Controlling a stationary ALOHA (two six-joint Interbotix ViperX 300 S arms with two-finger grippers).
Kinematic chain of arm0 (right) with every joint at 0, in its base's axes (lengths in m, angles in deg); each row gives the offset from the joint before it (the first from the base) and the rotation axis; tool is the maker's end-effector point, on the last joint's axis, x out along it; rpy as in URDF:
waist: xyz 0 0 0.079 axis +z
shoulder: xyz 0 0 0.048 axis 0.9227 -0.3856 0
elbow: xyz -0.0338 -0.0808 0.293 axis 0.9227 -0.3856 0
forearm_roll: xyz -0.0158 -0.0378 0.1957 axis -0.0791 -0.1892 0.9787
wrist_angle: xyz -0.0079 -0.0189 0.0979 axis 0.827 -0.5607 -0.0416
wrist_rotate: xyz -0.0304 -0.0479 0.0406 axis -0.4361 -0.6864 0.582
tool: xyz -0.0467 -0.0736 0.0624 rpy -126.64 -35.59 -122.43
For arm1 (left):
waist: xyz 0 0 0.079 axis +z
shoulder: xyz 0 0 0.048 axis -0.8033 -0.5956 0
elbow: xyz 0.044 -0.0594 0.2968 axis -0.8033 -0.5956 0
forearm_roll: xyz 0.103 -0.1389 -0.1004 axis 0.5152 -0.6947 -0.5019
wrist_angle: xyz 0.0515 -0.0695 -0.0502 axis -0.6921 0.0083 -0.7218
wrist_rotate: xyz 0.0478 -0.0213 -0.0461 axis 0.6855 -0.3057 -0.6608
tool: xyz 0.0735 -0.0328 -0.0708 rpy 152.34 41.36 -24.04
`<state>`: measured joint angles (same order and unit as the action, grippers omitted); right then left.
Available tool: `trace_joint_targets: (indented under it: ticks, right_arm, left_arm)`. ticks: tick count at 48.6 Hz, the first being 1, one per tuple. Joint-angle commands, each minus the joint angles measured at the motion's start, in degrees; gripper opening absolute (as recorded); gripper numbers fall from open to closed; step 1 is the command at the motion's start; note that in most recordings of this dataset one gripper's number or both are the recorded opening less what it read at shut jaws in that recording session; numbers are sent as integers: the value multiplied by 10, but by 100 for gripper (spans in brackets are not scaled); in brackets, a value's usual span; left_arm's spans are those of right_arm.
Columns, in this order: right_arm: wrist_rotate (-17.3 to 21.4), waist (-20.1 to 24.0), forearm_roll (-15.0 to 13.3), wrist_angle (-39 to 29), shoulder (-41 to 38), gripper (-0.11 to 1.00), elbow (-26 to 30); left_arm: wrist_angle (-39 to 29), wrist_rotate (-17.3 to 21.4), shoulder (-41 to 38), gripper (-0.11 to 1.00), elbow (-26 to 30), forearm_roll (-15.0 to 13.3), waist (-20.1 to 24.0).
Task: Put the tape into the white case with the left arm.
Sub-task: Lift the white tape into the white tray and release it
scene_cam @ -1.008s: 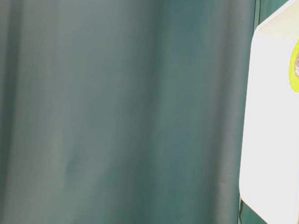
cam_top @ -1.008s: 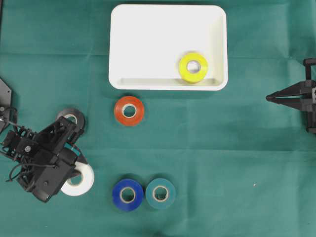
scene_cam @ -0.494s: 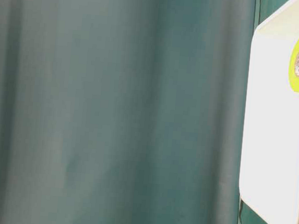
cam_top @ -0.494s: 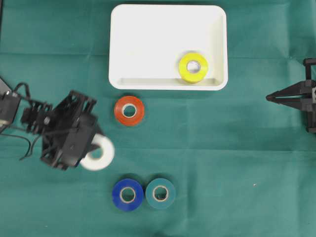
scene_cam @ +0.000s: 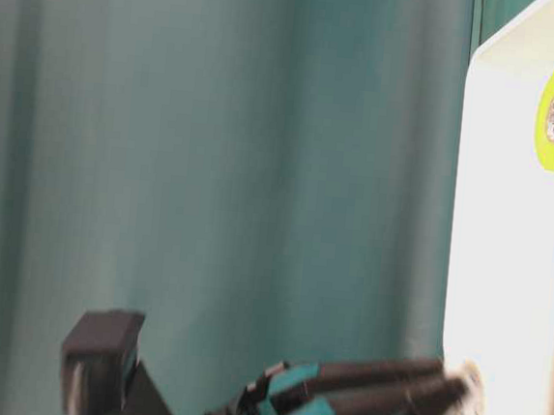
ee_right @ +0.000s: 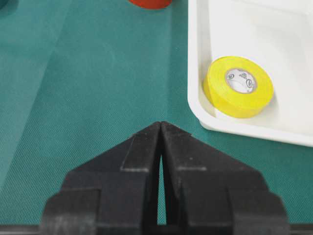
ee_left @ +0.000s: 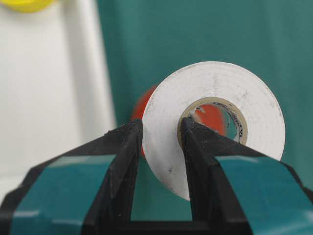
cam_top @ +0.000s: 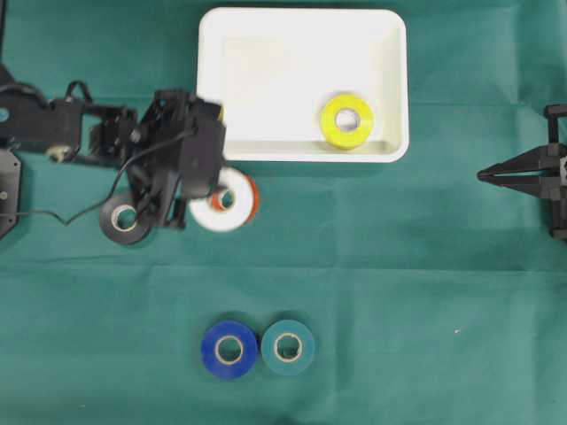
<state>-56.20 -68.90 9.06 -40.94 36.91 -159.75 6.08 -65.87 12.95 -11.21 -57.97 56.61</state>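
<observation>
Inside the yellow tape [ee_right: 238,86] core, print too small to read.

**Not in play**

Blue roll [cam_top: 229,349] & teal roll [cam_top: 288,346] lie flat, touching, side by side on green cloth [cam_top: 425,266]. Black roll [cam_top: 113,228] flat at left, partly covered. Orange roll [cam_top: 252,198] mostly hidden. Yellow roll [cam_top: 346,121] flat, further back.

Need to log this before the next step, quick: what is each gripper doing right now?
Left gripper: shut on the white tape roll, one finger through its core.
Right gripper: shut, holding nothing.
</observation>
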Motion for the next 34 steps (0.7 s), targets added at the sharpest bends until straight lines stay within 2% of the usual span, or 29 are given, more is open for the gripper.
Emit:
trace_joint_targets:
  ticks: [1, 17, 34]
  right_arm:
    - [2, -1, -2, 6, -6, -9, 5]
    - [2, -1, -1, 6, -5, -9, 4]
    - [2, -1, -2, 6, -4, -9, 4]
  left_arm:
    - [4, 1, -4, 23, 27, 0, 25]
    - [12, 3, -51, 23, 64, 1, 108]
    - [32, 4, -86, 23, 69, 2, 134]
